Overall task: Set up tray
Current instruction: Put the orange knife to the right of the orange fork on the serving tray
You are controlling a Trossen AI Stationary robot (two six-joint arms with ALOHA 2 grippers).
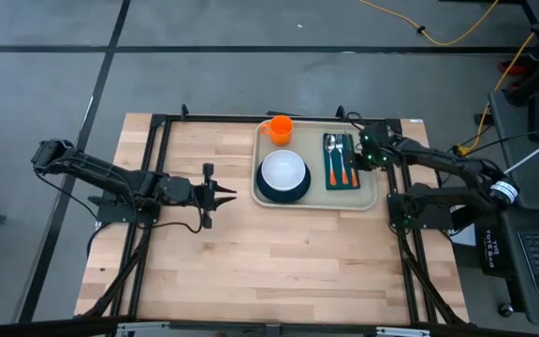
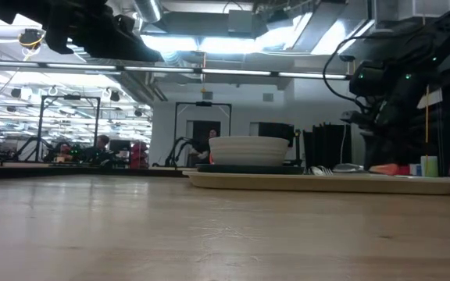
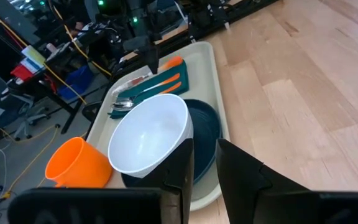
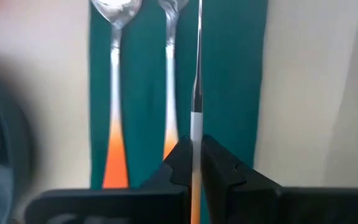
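No brand, label or readable writing can be made out on anything on the table.

Nearest in the low view, bare wooden table (image 2: 209, 234) is seen stretching away to the beige tray (image 2: 326, 182), which lies flat on the table's far right part. In the high view the tray (image 1: 265, 201) is found at the far edge, right of centre.

On the tray, a white bowl (image 1: 283, 170) is seated on a dark teal plate (image 1: 268, 194), an orange cup (image 1: 280, 128) stands at the tray's far left corner, and a dark green napkin (image 1: 330, 183) lies on the right side with a spoon (image 1: 331, 159) and a fork (image 1: 342, 159) on it (both with orange handles).

The left arm is stretched across the table's left half, its left gripper (image 1: 225, 194) pointing at the tray but apart from it; its fingers (image 3: 182, 163) are held narrowly parted, with nothing between them.

The right arm is bent in from the right, its right gripper (image 1: 364, 157) set over the napkin's right edge. The right wrist view shows best what it holds: the right gripper (image 4: 195, 163) is clamped on a thin knife (image 4: 197, 74), seen edge-on, held above the napkin (image 4: 229, 81) beside the fork (image 4: 171, 93) and spoon (image 4: 115, 93).

The low view shows the room beyond, where a person (image 2: 211, 140) is glimpsed behind the bowl.
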